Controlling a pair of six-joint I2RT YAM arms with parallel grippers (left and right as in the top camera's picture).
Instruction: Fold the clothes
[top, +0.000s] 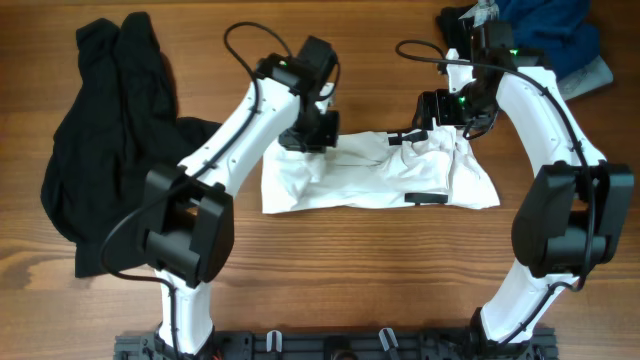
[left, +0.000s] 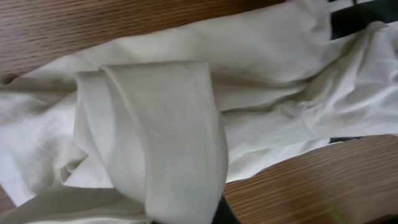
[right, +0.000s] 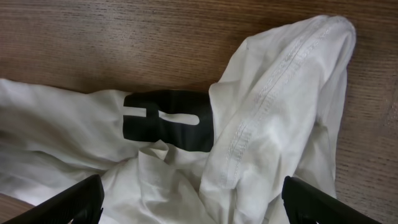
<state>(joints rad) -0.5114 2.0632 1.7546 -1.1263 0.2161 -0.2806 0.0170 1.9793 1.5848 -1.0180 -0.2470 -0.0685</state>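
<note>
- Wooden table (top: 330, 260), brown grain, seen from overhead; two white arms reach in from the near edge
- white T-shirt (top: 360, 175) lies mid-table between the arms, gathered into a long rumpled band running left to right; its right end is bunched higher than its left
- black print (right: 168, 121) shows on the shirt near a stitched hem that rises in a loose hump beside it; more black marks show on the right half from overhead
- left gripper (top: 305, 130) sits at the band's upper left edge; in the left wrist view a thick fold of white cloth rises toward the lens and runs down onto a dark finger (left: 219, 214) at the bottom edge; pincer reads as clamped on that fold, the tips themselves covered by cloth
- right gripper (right: 199, 202) is above the band's upper right end; both fingertips (right: 74, 199) show wide apart, nothing between them but cloth lying below
- black garment (top: 110, 140) heaped at the far left of the table, partly under the left arm
- blue garment (top: 545, 30) at the far right corner, apart from the shirt
</note>
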